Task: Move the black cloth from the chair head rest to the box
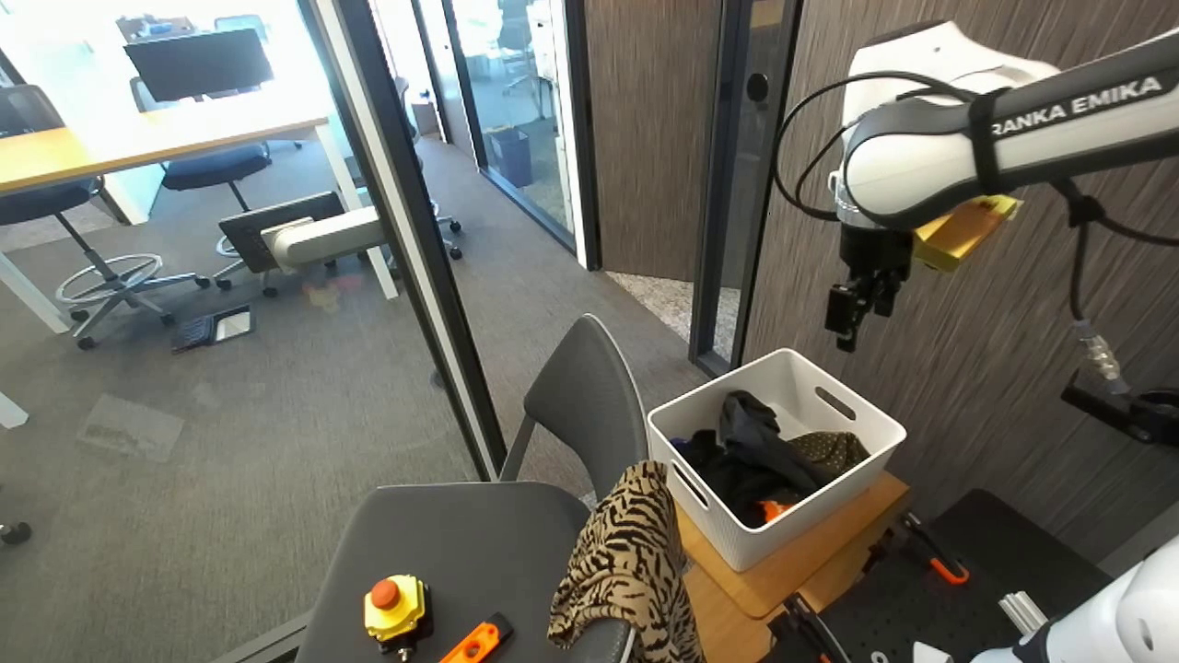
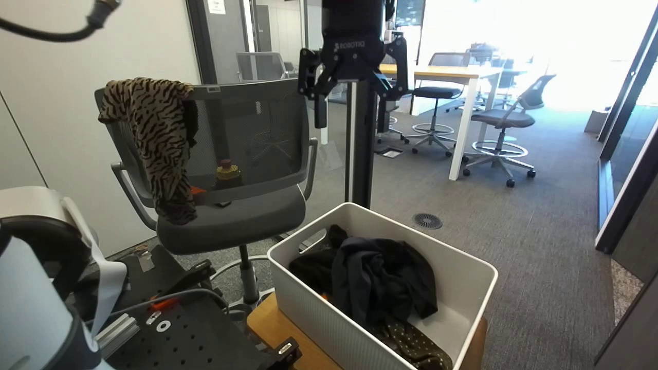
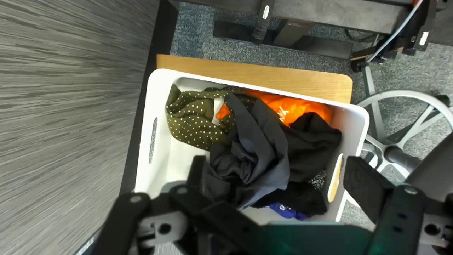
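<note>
I saw the black cloth (image 3: pixel 262 152) lying limp in the box (image 2: pixel 308 308), bunched near its middle, dark grey along the loose folds. My box, white, rectangular, open-topped, stood upright, slotted at both ends. In both exterior views the grey, curved chair head rest (image 2: pixel 252 88) ran to its left.

Both exterior views blow out to near-white well beyond the white bin (image 1: pixel 728 536), glare washing over the desk (image 1: pixel 92 157) back there. White bin itself gets softer light; black cloth (image 2: pixel 383 277) inside it looks dim, low-contrast in an exterior view. Wrist view: white bin sharp, evenly lit, gripper fingers (image 3: pixel 368 187) above it dark, out of focus.
</note>
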Controlling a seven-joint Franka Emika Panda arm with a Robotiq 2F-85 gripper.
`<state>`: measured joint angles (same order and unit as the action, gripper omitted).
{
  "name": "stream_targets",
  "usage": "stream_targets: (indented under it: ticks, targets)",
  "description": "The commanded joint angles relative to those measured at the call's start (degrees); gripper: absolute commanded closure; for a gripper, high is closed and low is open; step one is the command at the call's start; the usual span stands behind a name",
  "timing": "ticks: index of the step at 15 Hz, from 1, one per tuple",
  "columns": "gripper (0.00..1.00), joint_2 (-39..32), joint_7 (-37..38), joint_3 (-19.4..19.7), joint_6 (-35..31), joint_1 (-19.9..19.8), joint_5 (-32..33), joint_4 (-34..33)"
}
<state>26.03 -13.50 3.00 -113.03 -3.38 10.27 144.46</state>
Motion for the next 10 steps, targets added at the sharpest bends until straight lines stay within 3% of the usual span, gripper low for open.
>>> stream_targets:
  ticks: [1, 6, 10]
  targets:
    - [0.0, 14.55, 1.27, 0.89, -1.34, 1.59, -3.2, 6.97]
    - [0.0, 30.82, 9.53, -1.8, 8.96, 1.72, -9.35, 9.28]
    - [0.0, 36.66, 12.88, -6.89, 23.46, 2.64, -6.82, 7.19]
